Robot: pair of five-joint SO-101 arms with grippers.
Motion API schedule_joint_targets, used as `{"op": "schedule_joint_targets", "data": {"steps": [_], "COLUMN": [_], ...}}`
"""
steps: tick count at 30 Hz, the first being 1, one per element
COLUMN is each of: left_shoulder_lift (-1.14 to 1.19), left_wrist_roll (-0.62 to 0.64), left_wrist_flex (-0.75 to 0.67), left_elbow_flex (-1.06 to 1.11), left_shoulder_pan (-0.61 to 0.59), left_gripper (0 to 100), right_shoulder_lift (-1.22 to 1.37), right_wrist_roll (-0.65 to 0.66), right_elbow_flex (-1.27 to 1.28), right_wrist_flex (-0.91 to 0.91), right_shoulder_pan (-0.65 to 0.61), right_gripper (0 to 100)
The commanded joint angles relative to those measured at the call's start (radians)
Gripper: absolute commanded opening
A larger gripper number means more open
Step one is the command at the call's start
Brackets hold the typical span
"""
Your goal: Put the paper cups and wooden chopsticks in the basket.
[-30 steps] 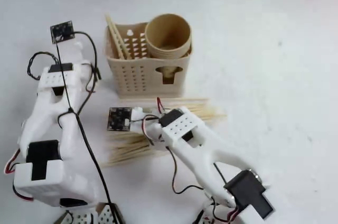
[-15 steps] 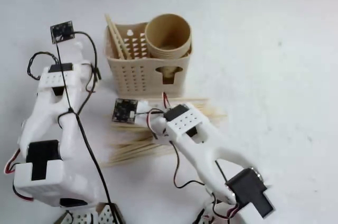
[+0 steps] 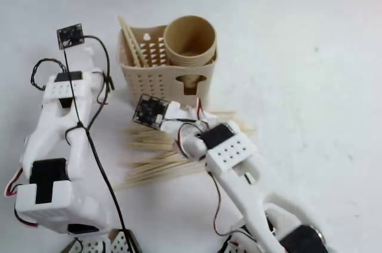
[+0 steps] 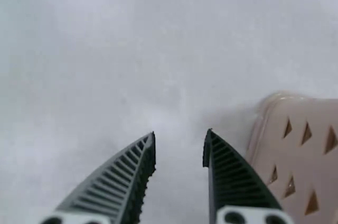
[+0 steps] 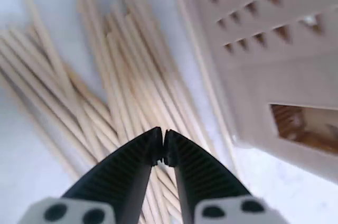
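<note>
While the left gripper (image 4: pixel 179 151) is held parted beside the basket (image 4: pixel 298 152), the right gripper (image 5: pixel 162 147) is clenched over the chopsticks (image 5: pixel 124 78).

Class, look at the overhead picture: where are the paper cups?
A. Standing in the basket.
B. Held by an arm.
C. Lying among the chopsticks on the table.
A: the paper cups stand nested upright inside the basket, their rim above its wall.
</note>
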Motion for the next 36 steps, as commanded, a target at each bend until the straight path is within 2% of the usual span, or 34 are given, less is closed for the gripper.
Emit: {"op": "schedule_joint_targets", "data": {"steps": [1,3,7,14,21,24,28,30,34,36], "left_shoulder_lift": [-0.028,-0.028,-0.027,-0.027,-0.027,-0.027,-0.027,-0.027,-0.027,-0.027], "left_wrist_roll": [0.008,0.008,0.008,0.008,0.008,0.008,0.008,0.008,0.008,0.008], "left_wrist_flex": [-0.017,-0.017,-0.017,-0.017,-0.017,-0.018,-0.018,-0.018,-0.018,-0.018], "left_elbow_flex": [-0.008,-0.011,-0.006,-0.005,-0.005,-0.012,-0.012,-0.012,-0.014,-0.014], "left_shoulder_pan": [0.012,0.015,0.016,0.01,0.01,0.01,0.012,0.012,0.013,0.01], "left_gripper": [17,17,17,17,17,17,17,17,17,17], "right_shoulder_lift": [-0.111,-0.099,-0.031,0.031,-0.17,-0.291,-0.366,-0.351,-0.268,-0.206], "right_wrist_roll": [-0.034,-0.031,0.058,0.114,0.112,0.132,0.242,0.236,0.227,0.227], "right_elbow_flex": [0.02,0.029,0.044,0.044,0.098,0.213,0.347,0.348,0.33,0.313], "right_wrist_flex": [-0.001,0.002,0.044,0.119,0.236,0.213,0.117,0.104,0.073,0.045], "right_shoulder_pan": [0.005,0.005,-0.025,-0.176,-0.222,-0.255,-0.262,-0.26,-0.245,-0.239], "right_gripper": [2.4,6.4,13.7,13.7,13.7,10.5,2.8,5.0,16.3,17.6]}}
